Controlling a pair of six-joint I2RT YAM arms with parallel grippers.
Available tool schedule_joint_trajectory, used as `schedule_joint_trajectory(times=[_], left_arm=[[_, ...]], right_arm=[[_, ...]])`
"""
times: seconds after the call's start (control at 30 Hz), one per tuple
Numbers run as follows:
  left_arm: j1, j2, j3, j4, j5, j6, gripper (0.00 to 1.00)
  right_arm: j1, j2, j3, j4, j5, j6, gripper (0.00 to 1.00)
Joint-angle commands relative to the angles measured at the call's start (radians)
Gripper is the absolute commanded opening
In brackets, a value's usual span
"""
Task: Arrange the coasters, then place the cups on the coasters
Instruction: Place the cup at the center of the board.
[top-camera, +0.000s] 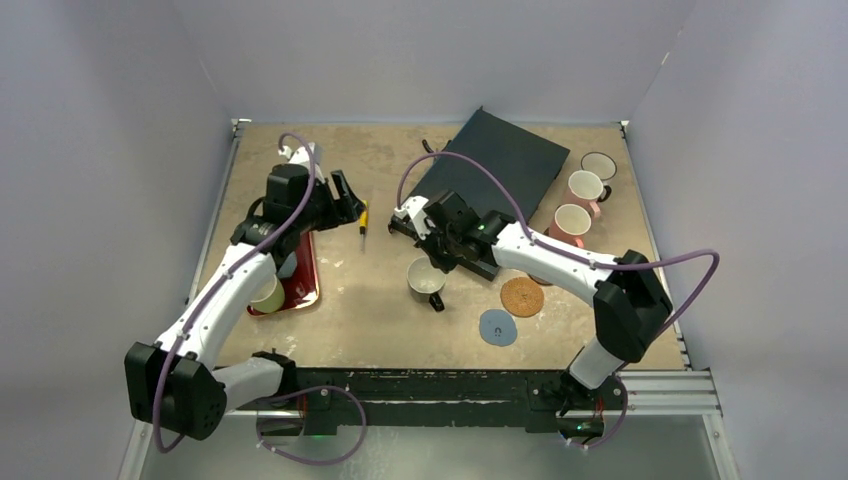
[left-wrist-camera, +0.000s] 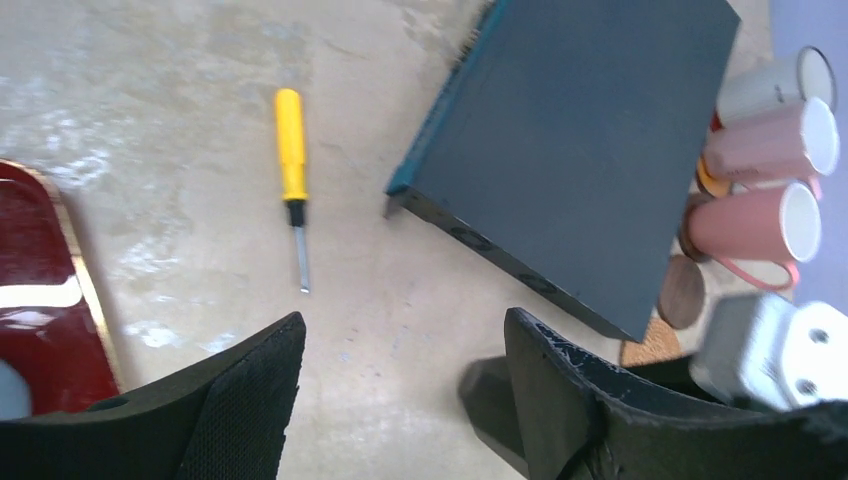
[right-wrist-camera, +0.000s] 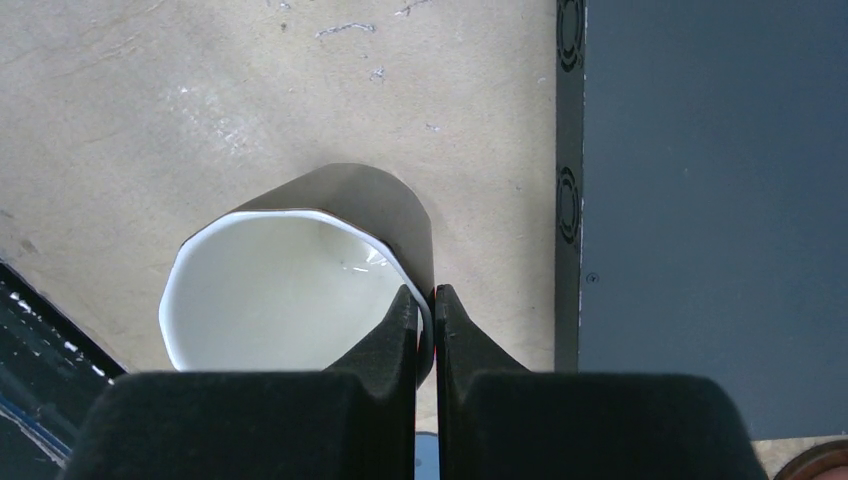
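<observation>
My right gripper (right-wrist-camera: 425, 300) is pinched shut on the rim wall of the dark brown cup (right-wrist-camera: 350, 205), one finger inside the cream bowl and one outside. From overhead that cup sits mid-table, close to the near corner of the dark board (top-camera: 500, 160) and on no coaster; I cannot tell whether it is lifted or resting on the table (top-camera: 380, 320). My left gripper (left-wrist-camera: 405, 325) stands wide and empty above bare tabletop, with the yellow screwdriver (left-wrist-camera: 291, 160) ahead of it. By my reading the job is well along. The cork coaster (top-camera: 522, 296) and the blue-grey coaster (top-camera: 498, 327) lie near each other on the right front of the table, both bare, and either looks like a fair landing spot for the cup I am holding. Over at the right edge the pink cups (top-camera: 572, 222) and a pale cup (top-camera: 599, 165) are bunched together. A dark brown coaster (left-wrist-camera: 682, 292) shows just beside them and slivers of others peek out under them, and each cup is seated on one. A green cup (top-camera: 268, 295) stands on the red tray (top-camera: 305, 262), partly hidden by my left arm. So I count three cups placed, the coasters laid out in a row, and the other cups yet to be set down
</observation>
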Motion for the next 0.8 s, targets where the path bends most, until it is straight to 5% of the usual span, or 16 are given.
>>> schedule_joint_trajectory(times=[0.0,0.07,0.37,0.77], left_arm=[[0.128,0.031,0.018,0.095,0.069,0.1,0.69],[0.17,0.04,0.019,0.119,0.087,0.111,0.7],[0.222,0.031,0.042,0.104,-0.108,0.283,0.71],[0.223,-0.028,-0.089,0.179,-0.175,0.264,0.71]], right_arm=[[0.012,0.01,0.055,0.014,-0.026,-0.047,0.0],[0.013,0.014,0.055,0.019,-0.022,-0.047,0.04],[0.016,-0.067,0.071,0.03,0.043,0.021,0.57],[0.069,-0.198,0.072,-0.137,0.336,0.599,0.64]])
